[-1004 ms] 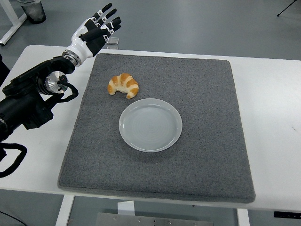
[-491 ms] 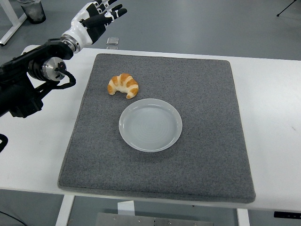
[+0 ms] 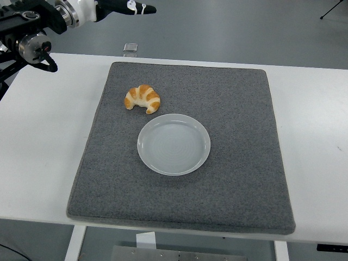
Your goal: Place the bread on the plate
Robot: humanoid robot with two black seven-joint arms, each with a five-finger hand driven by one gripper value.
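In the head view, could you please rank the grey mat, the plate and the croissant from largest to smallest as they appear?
1. Grey mat, by far the largest.
2. Plate.
3. Croissant, smallest.
All lie on the same surface, so nearness barely affects this.

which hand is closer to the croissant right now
Left. The left hand is raised at the picture's top left, beyond the mat's far edge, well back from the croissant. The right hand is not in view.

From my feed, the croissant [image 3: 143, 99] sits on the grey mat [image 3: 179, 147], just up-left of the empty white plate [image 3: 173, 143]. My left hand [image 3: 117, 6] hangs up top-left, mostly cropped.
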